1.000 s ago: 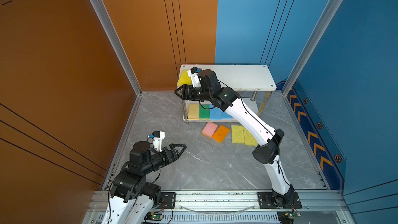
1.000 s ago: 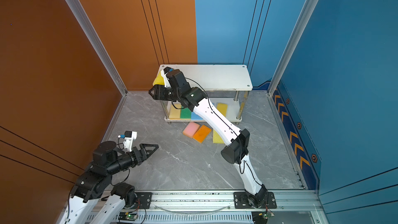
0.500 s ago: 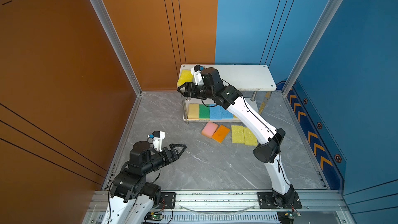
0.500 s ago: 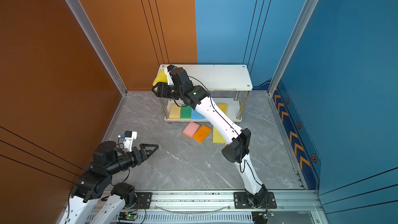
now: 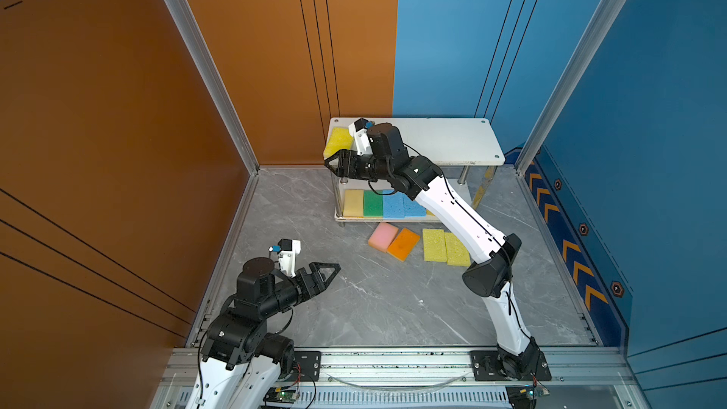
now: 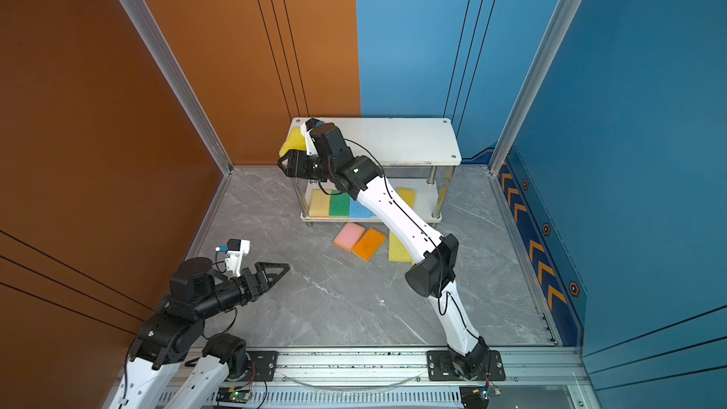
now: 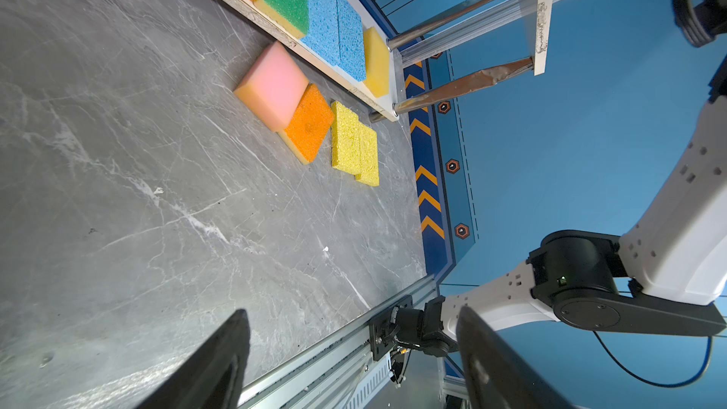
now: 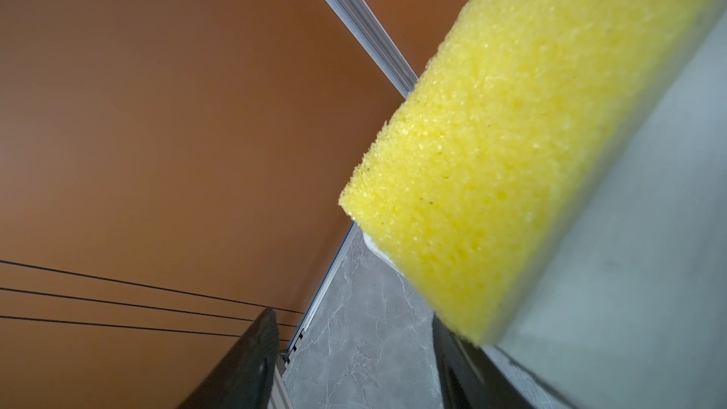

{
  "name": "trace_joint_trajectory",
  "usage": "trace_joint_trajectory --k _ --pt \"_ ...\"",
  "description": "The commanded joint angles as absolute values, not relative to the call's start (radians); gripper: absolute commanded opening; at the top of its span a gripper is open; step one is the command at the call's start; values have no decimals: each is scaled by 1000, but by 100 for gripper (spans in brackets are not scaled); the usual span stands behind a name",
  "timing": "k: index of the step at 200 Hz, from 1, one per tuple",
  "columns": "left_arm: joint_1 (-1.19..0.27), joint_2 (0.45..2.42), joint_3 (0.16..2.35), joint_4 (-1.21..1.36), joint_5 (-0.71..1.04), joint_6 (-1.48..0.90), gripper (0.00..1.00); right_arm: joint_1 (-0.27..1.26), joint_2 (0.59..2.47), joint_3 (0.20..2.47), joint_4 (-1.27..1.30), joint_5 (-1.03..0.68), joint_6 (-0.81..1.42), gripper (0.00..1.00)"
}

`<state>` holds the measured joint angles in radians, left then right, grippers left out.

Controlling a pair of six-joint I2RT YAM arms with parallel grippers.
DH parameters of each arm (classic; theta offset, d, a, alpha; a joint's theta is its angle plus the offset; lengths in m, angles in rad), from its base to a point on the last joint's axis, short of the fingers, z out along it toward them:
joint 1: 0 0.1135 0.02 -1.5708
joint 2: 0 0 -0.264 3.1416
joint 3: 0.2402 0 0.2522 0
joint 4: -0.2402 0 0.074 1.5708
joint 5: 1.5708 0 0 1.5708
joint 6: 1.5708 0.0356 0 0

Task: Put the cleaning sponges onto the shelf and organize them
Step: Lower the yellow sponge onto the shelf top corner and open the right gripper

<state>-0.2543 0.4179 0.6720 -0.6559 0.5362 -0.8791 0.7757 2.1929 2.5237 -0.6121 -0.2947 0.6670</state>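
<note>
The left hand hangs well above the desk at its near edge, jaws spread wide with nothing between them. Farther in, loose sponges lie on the desk just before the shelf. A pink sponge touches an orange sponge, with two coarse yellow sponges side by side next to them. The shelf's lower board carries a pale yellow sponge, a green sponge and two blue sponges in a row (a deeper yellow sponge shows beyond the right arm). On the top board's left end a bright yellow sponge slightly overhangs the corner. The right hand is just beside it, jaws apart, gripping nothing.
</note>
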Motion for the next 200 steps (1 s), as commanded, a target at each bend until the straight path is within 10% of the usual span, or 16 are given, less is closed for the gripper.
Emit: trace_joint_trajectory --k 1,200 --pt "-247 411 657 -672 555 -867 83 763 2140 2506 -596 -271 655 64" --pt "-243 407 653 -672 555 -869 83 760 2127 2490 -531 -318 703 65"
